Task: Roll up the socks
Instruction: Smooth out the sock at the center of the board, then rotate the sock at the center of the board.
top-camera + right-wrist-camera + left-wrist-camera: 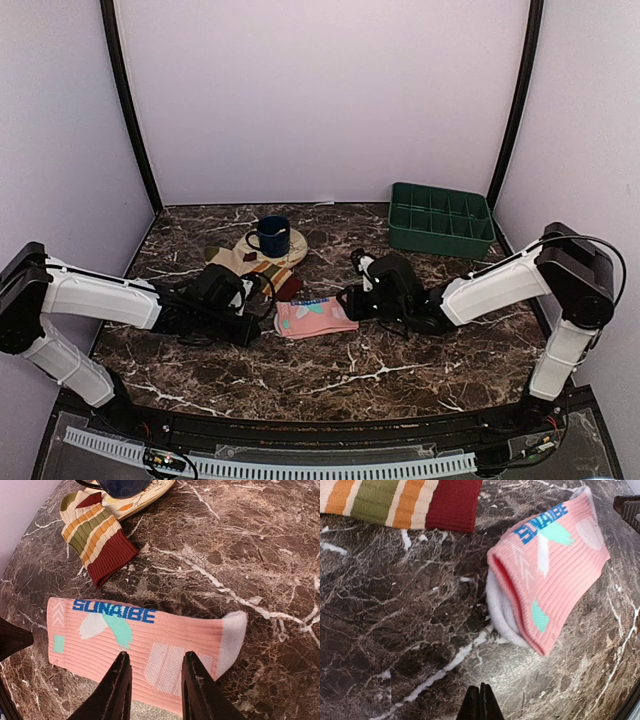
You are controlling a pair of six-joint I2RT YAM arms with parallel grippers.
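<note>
Beneath right end effector (155, 656), pink sock (100, 630)

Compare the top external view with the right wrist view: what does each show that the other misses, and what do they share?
Only the top external view shows the green compartment tray, the left gripper and both arms. Only the right wrist view shows the readable word SUNAIBE on the pink sock, its white toe, and the open jaws of the right gripper over it. Both show the pink sock, the striped sock, the blue mug on its coaster and the marble table.
</note>
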